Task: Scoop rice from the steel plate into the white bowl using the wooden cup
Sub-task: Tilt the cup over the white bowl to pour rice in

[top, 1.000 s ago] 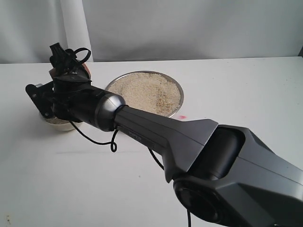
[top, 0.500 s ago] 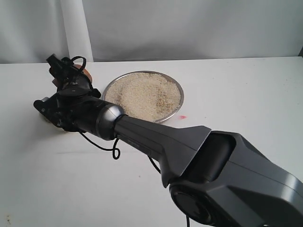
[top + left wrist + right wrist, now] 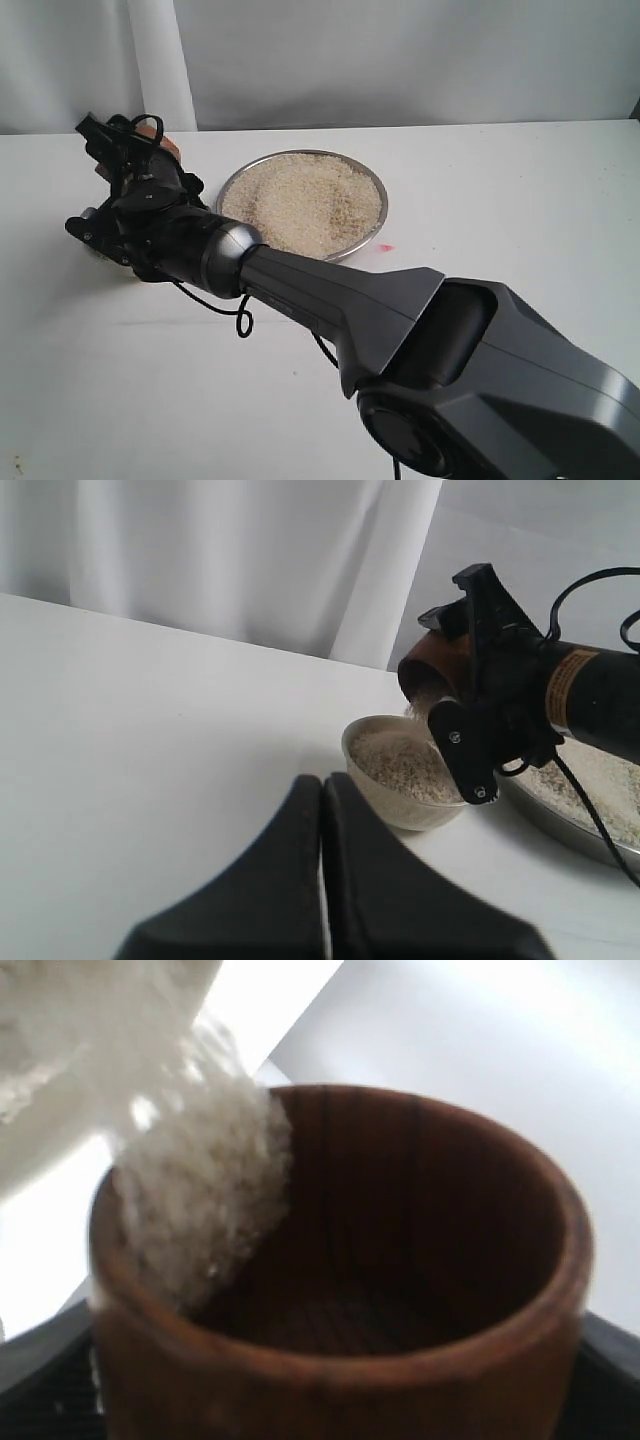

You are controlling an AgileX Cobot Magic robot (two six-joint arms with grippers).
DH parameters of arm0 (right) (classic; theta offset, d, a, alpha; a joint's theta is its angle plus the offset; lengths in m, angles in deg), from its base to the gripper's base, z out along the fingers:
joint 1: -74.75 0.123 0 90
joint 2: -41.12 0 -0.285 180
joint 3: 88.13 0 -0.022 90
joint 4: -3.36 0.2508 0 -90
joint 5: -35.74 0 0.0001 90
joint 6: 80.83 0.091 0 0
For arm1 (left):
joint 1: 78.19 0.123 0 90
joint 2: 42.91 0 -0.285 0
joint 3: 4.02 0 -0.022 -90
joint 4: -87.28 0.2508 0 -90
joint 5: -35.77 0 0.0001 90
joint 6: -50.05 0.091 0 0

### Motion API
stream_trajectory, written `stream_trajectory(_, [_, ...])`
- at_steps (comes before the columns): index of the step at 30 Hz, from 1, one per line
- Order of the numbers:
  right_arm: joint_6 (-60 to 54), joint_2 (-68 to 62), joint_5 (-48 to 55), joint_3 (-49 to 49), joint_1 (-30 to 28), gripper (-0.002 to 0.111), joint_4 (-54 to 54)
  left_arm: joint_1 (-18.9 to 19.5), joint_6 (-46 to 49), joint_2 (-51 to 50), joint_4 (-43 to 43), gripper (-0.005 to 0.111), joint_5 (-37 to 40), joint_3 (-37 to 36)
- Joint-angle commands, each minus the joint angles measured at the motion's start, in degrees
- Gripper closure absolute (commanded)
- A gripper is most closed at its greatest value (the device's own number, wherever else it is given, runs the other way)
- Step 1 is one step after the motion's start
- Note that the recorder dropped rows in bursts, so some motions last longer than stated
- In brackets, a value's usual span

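Right fingers (image 3: 462, 750) grip the tipped reddish-brown wooden cup (image 3: 430, 670) over the small round white bowl (image 3: 365, 785) of pale rice (image 3: 400, 763); left fingers (image 3: 295, 880) are closed

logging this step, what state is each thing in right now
wooden cup: tipped over the white bowl, rice pouring out
white bowl: upright, part filled with rice
steel plate: flat, covered in rice
right gripper: shut on the wooden cup
left gripper: shut, empty
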Motion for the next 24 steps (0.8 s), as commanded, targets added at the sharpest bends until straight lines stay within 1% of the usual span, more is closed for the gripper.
stream_trajectory(1, [-0.8, 1.4, -0.3, -0.3, 0.0, 0.108, -3.6, -0.3, -0.1, 0.0, -0.3, 0.107, -0.2, -0.1])
stream_trajectory(10, [-1.4, 3.2, -0.5, -0.3, -0.2, 0.108, -4.9, -0.3, -0.1, 0.0, -0.3, 0.107, -0.2, -0.1])
stream_trajectory(15, [-1.5, 3.3, -0.7, -0.3, -0.2, 0.108, -1.5, -0.3, -0.1, 0.0, -0.3, 0.107, -0.2, -0.1])
stream_trajectory(20, [-1.8, 3.4, -0.4, 1.7, -0.2, 0.108, -6.8, -0.3, -0.1, 0.0, -0.3, 0.107, -0.2, -0.1])
stream_trajectory(24, [-1.7, 3.4, -0.6, 1.7, -0.2, 0.108, -6.7, -0.3, -0.1, 0.0, -0.3, 0.107, -0.2, -0.1])
